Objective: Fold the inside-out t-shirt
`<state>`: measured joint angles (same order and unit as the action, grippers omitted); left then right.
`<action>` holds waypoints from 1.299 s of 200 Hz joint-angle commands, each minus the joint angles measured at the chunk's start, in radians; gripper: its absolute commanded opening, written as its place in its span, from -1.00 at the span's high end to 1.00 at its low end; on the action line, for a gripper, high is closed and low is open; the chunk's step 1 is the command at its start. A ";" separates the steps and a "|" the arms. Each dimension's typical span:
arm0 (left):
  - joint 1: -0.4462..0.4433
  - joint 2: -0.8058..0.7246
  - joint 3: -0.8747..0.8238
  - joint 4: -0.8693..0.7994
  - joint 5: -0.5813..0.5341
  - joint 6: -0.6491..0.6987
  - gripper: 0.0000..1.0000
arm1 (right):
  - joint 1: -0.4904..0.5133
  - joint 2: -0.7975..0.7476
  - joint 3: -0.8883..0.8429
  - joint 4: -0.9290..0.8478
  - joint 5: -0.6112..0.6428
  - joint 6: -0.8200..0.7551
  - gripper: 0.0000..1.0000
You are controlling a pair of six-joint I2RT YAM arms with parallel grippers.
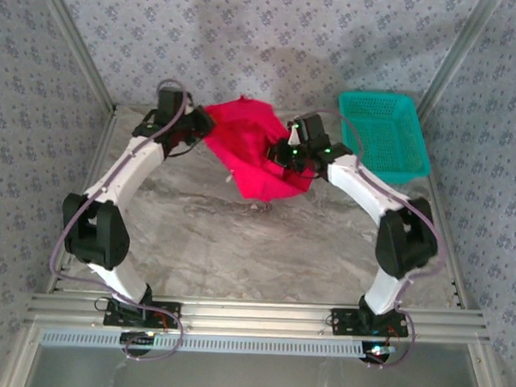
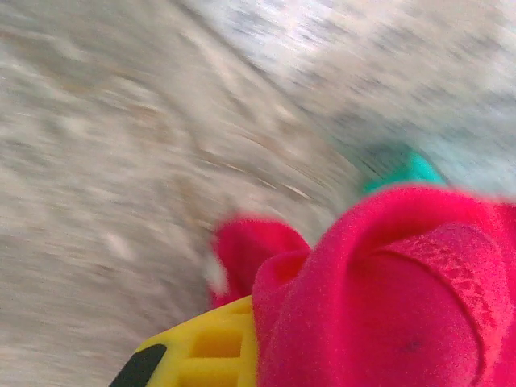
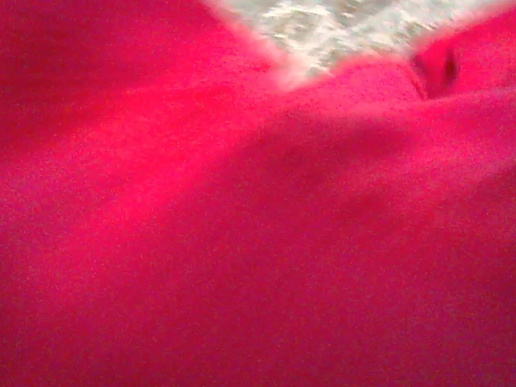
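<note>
Left fingers (image 2: pixel 205 352) and right fingers (image 1: pixel 283 158) tight on t-shirt (image 1: pixel 243 140), teal basket (image 1: pixel 379 98) nearby

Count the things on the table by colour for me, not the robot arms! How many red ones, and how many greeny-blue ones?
Red: 1, the bright red soft cloth t-shirt
Teal: 1, the teal plastic mesh basket
Total: 2
</note>
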<state>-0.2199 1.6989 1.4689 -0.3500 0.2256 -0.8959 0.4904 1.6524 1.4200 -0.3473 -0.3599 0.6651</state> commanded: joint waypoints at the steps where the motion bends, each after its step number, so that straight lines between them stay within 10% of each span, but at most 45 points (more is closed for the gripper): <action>1: 0.078 0.073 -0.063 -0.037 0.064 0.061 1.00 | 0.003 -0.132 0.025 -0.126 -0.109 -0.093 1.00; 64: 0.097 0.096 -0.356 0.110 0.105 0.009 1.00 | -0.025 -0.366 0.078 -0.075 -0.055 -0.111 1.00; 102: -0.083 -0.045 -0.555 0.240 0.048 -0.108 1.00 | -0.020 -0.318 0.064 0.058 0.081 -0.105 1.00; 164: -0.364 -0.175 -0.542 0.282 -0.019 -0.214 1.00 | 0.043 -0.026 0.505 -0.001 0.254 -0.233 1.00; 225: -0.396 -0.032 -0.657 0.444 0.027 -0.262 0.90 | -0.072 -0.123 0.281 0.307 -0.193 -0.044 1.00; 260: -0.314 -0.198 -0.622 0.248 -0.075 -0.102 0.24 | -0.121 -0.191 0.003 0.255 -0.378 -0.122 1.00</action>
<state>-0.5861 1.6310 0.8196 0.0242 0.2314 -1.1080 0.4007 1.5234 1.5867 -0.1493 -0.5255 0.5713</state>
